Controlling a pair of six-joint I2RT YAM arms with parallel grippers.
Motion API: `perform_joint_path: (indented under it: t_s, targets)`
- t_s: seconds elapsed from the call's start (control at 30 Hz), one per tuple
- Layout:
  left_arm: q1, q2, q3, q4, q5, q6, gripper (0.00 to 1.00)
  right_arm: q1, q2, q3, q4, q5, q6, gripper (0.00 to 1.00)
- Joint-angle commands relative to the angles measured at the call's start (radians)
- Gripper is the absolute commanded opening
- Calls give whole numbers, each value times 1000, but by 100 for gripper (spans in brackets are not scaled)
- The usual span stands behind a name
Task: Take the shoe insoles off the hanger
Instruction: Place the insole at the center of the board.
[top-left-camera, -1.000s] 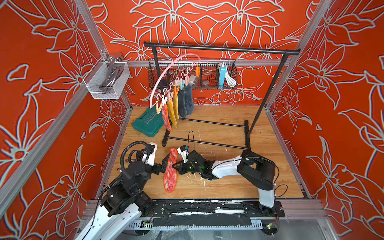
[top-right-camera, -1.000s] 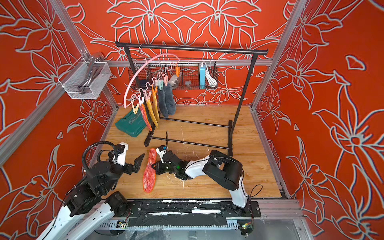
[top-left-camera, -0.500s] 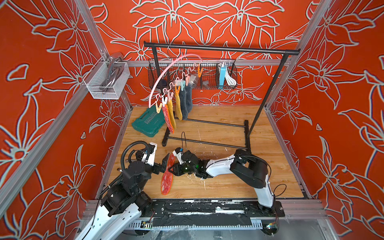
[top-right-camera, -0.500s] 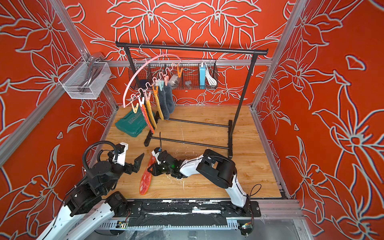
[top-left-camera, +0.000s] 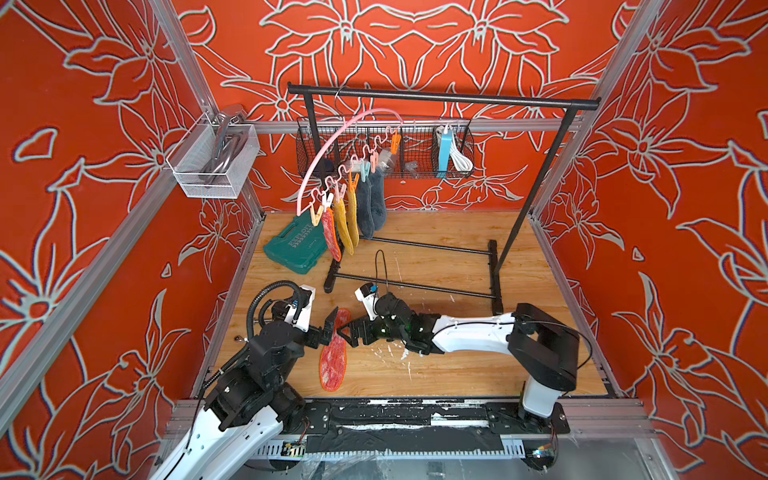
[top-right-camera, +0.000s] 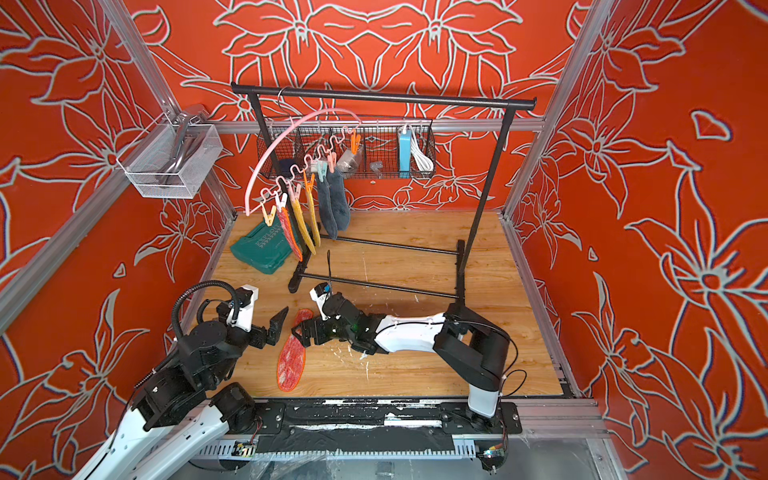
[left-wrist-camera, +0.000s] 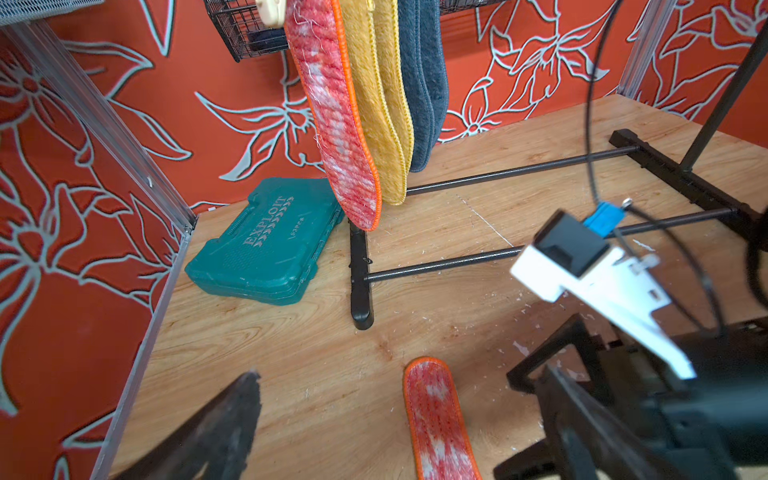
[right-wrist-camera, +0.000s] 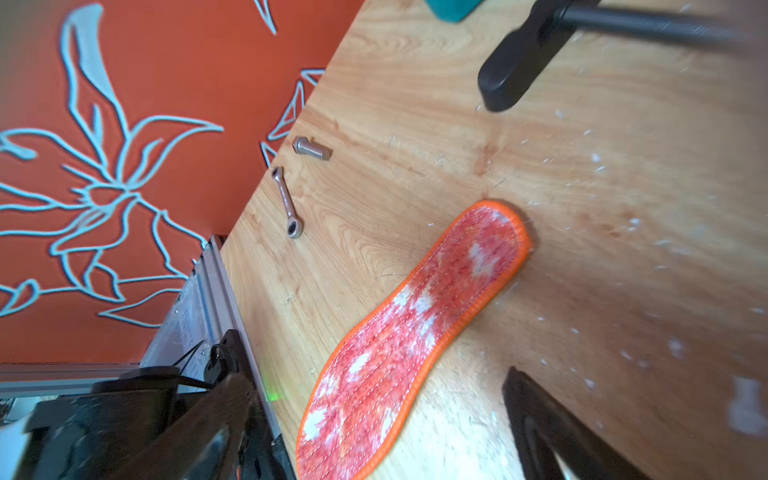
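The pink hanger (top-left-camera: 332, 137) hangs on the black rack, pegs along its wavy bar. From it hang one red-white insole (top-left-camera: 331, 232), two mustard yellow ones (top-left-camera: 348, 220) and two dark grey ones (top-left-camera: 372, 199); the left wrist view shows them as red (left-wrist-camera: 340, 116), yellow (left-wrist-camera: 382, 104) and grey (left-wrist-camera: 424, 75). Another red-white insole (top-left-camera: 333, 357) (right-wrist-camera: 415, 332) lies flat on the wooden floor. My right gripper (top-left-camera: 345, 330) (right-wrist-camera: 374, 436) is open just above its upper end, not gripping it. My left gripper (top-left-camera: 327, 328) (left-wrist-camera: 384, 440) stands open beside it, holding nothing.
A green tool case (top-left-camera: 297, 245) lies by the rack's left foot (left-wrist-camera: 360, 307). A small wrench (right-wrist-camera: 286, 203) and a metal socket (right-wrist-camera: 311, 148) lie near the left wall. A black wire basket (top-left-camera: 419, 145) hangs on the back wall and a white mesh basket (top-left-camera: 212, 166) on the left wall.
My right gripper has opened and let go of the red-white insole, which went from being held in its grip to lying flat on the floor. The left arm has not moved.
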Motion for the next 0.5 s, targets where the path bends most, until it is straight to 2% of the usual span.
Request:
perform_joint_path:
  t_s: [0.0, 0.17, 0.47]
  targets:
    - [-2, -15, -14, 7, 5, -1, 98, 6, -86, -70, -76, 97, -42, 100]
    - [-2, -5, -17, 15, 32, -5, 98, 7, -304, -206, -176, 201, -80, 100]
    - [-2, 14, -14, 10, 96, -14, 98, 6, -852, -460, -448, 433, -223, 100]
